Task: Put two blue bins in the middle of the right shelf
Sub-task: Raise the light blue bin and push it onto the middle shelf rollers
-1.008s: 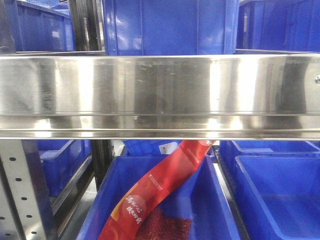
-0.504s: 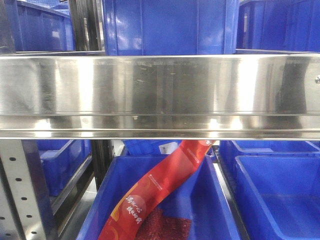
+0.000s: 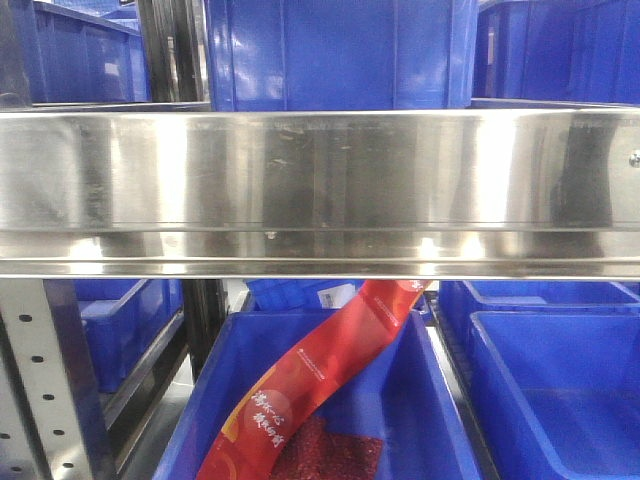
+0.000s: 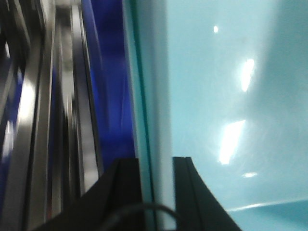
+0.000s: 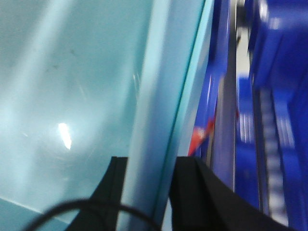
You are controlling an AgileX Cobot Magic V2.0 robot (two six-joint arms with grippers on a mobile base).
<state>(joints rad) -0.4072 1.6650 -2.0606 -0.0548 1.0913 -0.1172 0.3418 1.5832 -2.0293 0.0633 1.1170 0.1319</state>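
Observation:
A pale sky-blue bin fills both wrist views, and I see its smooth inside wall (image 4: pixel 231 96) and its rim (image 4: pixel 149 96) in the left wrist view. My left gripper (image 4: pixel 156 166) is shut on that rim, one black finger on each side. In the right wrist view the same pale blue wall (image 5: pixel 72 86) shows, and my right gripper (image 5: pixel 151 166) is shut on the opposite rim (image 5: pixel 166 72). A thin dark seam runs along both rims; whether two bins are nested I cannot tell. The right shelf middle shows as a broad shiny steel rail (image 3: pixel 320 180) across the front view. There, the bins and grippers are out of view.
Dark royal-blue bins (image 3: pixel 340 50) stand on the tier above the rail. Below it, another dark blue bin (image 3: pixel 420 420) holds a red packet (image 3: pixel 320 370), with one more bin (image 3: pixel 560 390) to its right. A perforated steel upright (image 3: pixel 50 390) stands at lower left.

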